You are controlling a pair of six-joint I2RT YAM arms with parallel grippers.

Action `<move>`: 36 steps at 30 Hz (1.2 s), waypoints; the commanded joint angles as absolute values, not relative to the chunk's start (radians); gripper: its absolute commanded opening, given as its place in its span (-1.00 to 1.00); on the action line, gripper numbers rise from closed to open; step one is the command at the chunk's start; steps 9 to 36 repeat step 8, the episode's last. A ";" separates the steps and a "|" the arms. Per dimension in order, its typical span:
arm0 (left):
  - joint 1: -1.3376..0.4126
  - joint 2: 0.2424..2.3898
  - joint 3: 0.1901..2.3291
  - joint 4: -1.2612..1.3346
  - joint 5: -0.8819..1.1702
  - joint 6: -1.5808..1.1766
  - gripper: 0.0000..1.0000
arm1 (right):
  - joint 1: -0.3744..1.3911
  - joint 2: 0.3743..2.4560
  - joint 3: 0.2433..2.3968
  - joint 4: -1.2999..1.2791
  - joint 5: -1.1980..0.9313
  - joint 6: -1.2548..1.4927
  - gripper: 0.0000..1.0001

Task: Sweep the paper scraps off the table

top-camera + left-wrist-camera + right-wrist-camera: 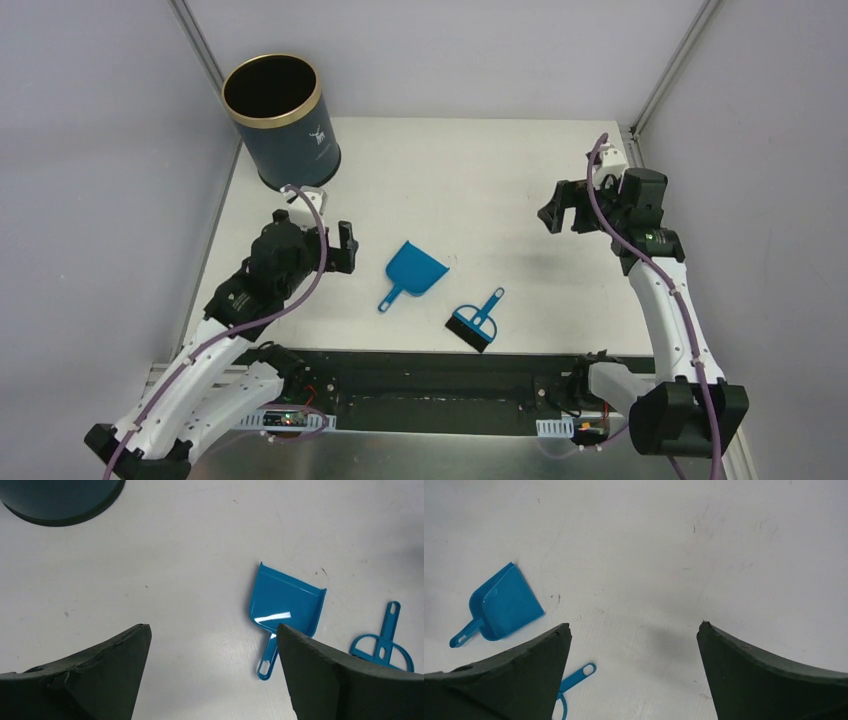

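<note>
No paper scraps show in any view. The white table (480, 180) carries a blue dustpan (415, 270) lying flat near the middle and a blue hand brush (475, 322) with black bristles just right of it, near the front edge. My left gripper (332, 243) hovers open left of the dustpan (287, 602), with bare table between its fingers (100, 670). My right gripper (562, 212) hangs open above the right half of the table, well away from the dustpan (504, 605) and the brush handle (574, 677). Neither holds anything.
A dark blue gold-rimmed bin (280, 120) stands upright at the back left corner; its base (55, 500) shows in the left wrist view. Grey walls enclose the table on three sides. A black rail runs along the front edge (440, 385).
</note>
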State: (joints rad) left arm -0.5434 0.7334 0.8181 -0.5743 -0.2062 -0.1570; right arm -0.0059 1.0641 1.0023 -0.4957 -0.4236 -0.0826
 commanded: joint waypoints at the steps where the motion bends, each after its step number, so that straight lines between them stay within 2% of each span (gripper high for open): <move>1: -0.545 0.680 0.738 -0.434 -0.318 -0.179 0.98 | -0.038 1.039 0.935 -0.420 -0.412 -0.072 1.00; 3: -0.545 0.702 0.749 -0.443 -0.324 -0.171 0.98 | -0.041 1.037 0.934 -0.428 -0.412 -0.072 1.00; 4: -0.545 0.730 0.761 -0.455 -0.322 -0.169 0.98 | -0.041 1.039 0.931 -0.423 -0.379 0.080 0.99; 6: -0.545 0.773 0.785 -0.480 -0.317 -0.169 0.98 | -0.042 1.045 0.934 -0.425 -0.378 0.127 0.99; 36: -0.545 0.809 0.802 -0.500 -0.308 -0.169 0.98 | -0.046 1.042 0.942 -0.428 -0.376 0.133 0.99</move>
